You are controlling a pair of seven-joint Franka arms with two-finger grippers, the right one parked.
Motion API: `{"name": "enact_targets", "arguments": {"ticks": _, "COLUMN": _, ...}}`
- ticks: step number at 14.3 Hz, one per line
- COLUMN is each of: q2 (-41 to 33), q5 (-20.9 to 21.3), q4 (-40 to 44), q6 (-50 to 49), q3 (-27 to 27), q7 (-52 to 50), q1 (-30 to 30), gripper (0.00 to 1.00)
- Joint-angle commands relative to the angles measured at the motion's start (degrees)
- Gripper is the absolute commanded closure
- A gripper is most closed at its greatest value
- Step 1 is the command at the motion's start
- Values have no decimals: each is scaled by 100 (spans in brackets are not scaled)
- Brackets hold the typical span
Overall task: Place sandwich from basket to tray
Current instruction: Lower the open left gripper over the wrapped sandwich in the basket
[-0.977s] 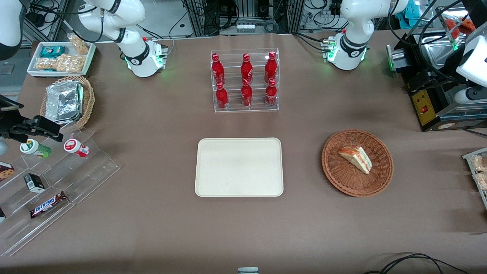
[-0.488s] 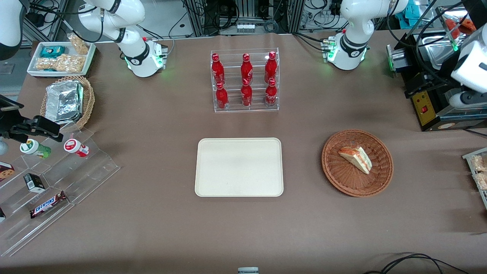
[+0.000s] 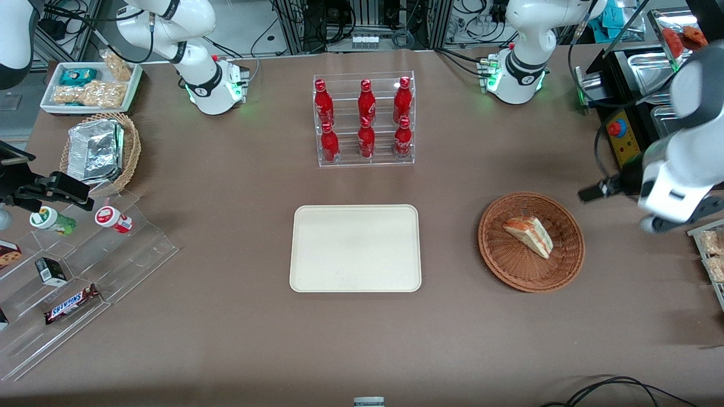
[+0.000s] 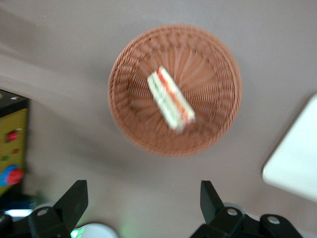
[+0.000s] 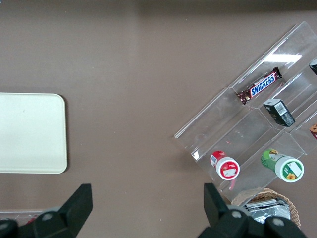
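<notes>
Swung in since a second ago toward the basket [image 3: 531, 242], now hanging above the table just off its rim at the working arm's end: gripper [image 4: 142, 201], fingers [image 4: 74, 198] spread wide apart, nothing between them. Below, well short of contact, sandwich [image 3: 529, 236] lying on its side in the middle of the basket. Farther toward the parked arm, apart from the basket, bare tray [image 3: 355, 248]. Farther from the front camera than the tray, rack of red bottles [image 3: 363, 119].
</notes>
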Motion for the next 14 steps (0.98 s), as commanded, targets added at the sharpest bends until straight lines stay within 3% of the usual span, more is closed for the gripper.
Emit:
{"name": "enact_targets", "arguments": {"ticks": 1, "q2": -89, "q5": 37, "q4": -970, "q6": 1250, "q3": -13, "q7": -1077, "q1": -33, "gripper": 0}}
{"name": "enact_targets", "arguments": {"ticks": 5, "q2": 236, "q5": 46, "q4": -1754, "q6": 2703, "q3": -21, "q7": -2493, "q1": -42, "gripper": 0}}
{"name": "enact_targets", "arguments": {"ticks": 14, "q2": 957, "q5": 46, "q4": -1772, "q6": 3013, "q3": -30, "q7": -3295, "q1": -253, "gripper": 0}}
